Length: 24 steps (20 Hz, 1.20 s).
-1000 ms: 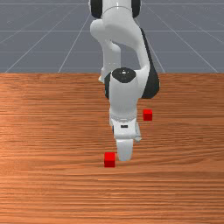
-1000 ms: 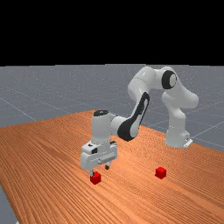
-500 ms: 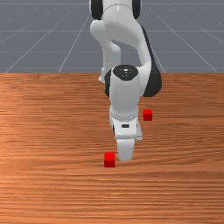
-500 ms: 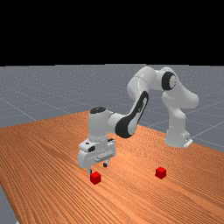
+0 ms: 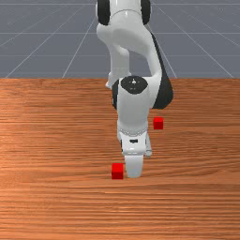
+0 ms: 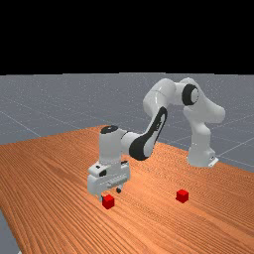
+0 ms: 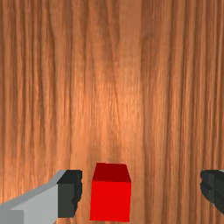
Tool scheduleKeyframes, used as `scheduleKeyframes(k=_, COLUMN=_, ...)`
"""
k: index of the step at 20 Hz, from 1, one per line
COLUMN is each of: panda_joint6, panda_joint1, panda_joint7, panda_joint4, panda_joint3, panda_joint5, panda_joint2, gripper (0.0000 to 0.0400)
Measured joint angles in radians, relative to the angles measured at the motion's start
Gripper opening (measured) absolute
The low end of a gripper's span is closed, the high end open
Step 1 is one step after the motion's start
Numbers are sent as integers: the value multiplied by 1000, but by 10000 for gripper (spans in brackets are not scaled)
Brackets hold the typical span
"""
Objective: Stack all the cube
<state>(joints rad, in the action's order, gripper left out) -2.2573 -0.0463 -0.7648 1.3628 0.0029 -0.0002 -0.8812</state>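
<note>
In the far view, the end effector (image 6: pixel 110 194) hangs low over the table (image 6: pixel 54 198), its fingertips apart and pointing down. The outer red cube (image 6: pixel 108 202) rests on the wood right in front of one fingertip, partly overlapping it; whether they touch, I cannot tell. The inner red cube (image 6: pixel 182 196) lies well apart, toward the far view's right, on the side of the arm's base (image 6: pixel 201 151).

In the front view, the outer red cube sits just beside the lower end of the hand, on the front view's left. The inner red cube lies on the hand's other side, nearer the table's back edge, where the arm comes in. Both stand well inside that edge, on the wood.

In the wrist view, the fingers (image 7: pixel 68 197) stand wide apart, with a red cube (image 7: pixel 110 200) between them. It is near one finger and well short of the other, with wood visible on both sides, so nothing is clamped. This is the outer cube of the other views.
</note>
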Motion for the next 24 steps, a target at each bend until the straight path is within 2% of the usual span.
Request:
scheduleKeyframes(k=3, panda_joint6=-40, panda_joint1=-5, panda_joint7=7, panda_joint4=21, panda_joint3=-6, panda_joint5=-7, panda_joint2=-4, gripper=400)
scheduleKeyframes(k=12, panda_joint6=-28, panda_joint1=0, panda_joint7=0, panda_joint4=-15, panda_joint3=-1, panda_joint5=-1, panda_joint2=-43, gripper=400)
scheduleKeyframes(k=17, panda_joint6=-104, panda_joint1=1, panda_joint7=-1, panda_joint4=29, panda_joint3=-2, panda_joint5=-2, panda_joint2=-45, gripper=400)
scheduleKeyframes(k=24, panda_joint6=-66, panda_joint1=5, panda_joint7=-11, panda_joint4=14, panda_joint3=0, panda_joint5=-2, panda_joint2=-39, gripper=400)
